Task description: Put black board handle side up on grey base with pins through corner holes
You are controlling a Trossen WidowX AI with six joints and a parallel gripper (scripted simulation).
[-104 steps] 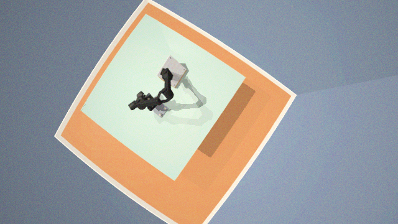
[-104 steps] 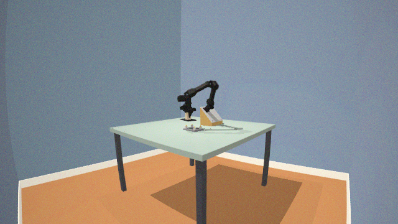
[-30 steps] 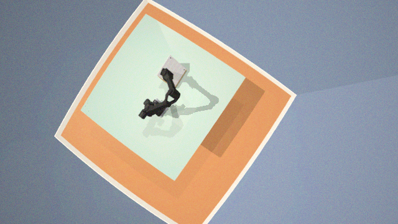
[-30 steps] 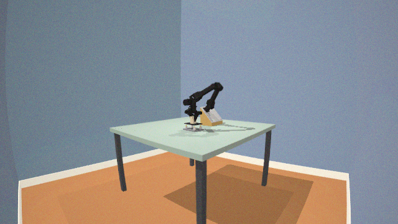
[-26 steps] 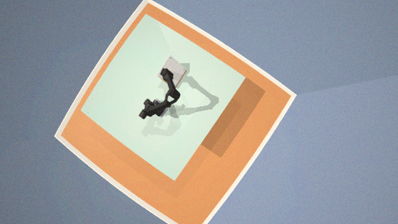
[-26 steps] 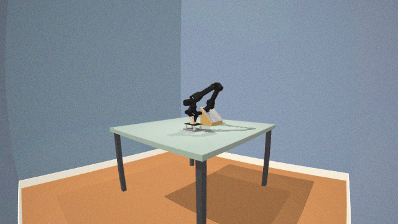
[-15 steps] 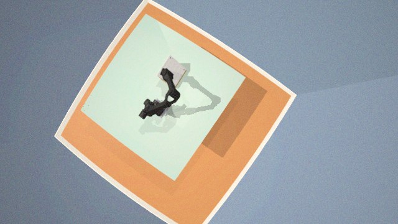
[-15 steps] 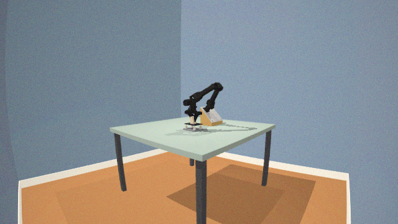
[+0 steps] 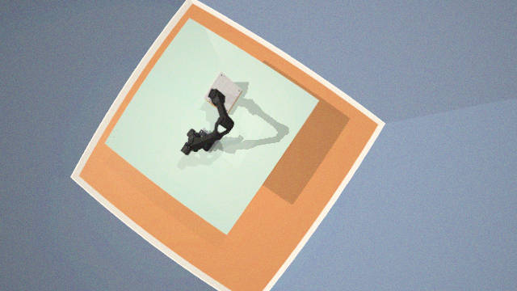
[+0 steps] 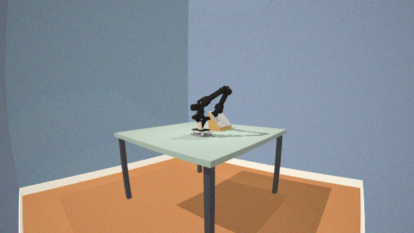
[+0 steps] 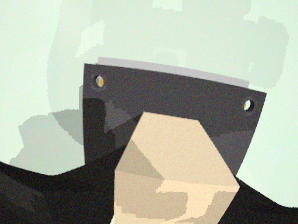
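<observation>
The gripper (image 10: 202,122) grips the handle (image 10: 200,125) (image 11: 172,150); below it, the board (image 10: 200,129) (image 11: 165,92) sits over the base (image 10: 202,136) (image 11: 175,69), gold showing through 2 corner holes.

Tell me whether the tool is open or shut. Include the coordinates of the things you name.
Shut on the handle (image 10: 200,125) (image 11: 175,150): the black board (image 10: 205,129) (image 11: 200,102) hangs beneath the tool (image 10: 200,123).

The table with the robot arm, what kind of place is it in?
Probably a plain practice room for robots: blue walls, an orange floor, and one robot arm working on a table.
</observation>
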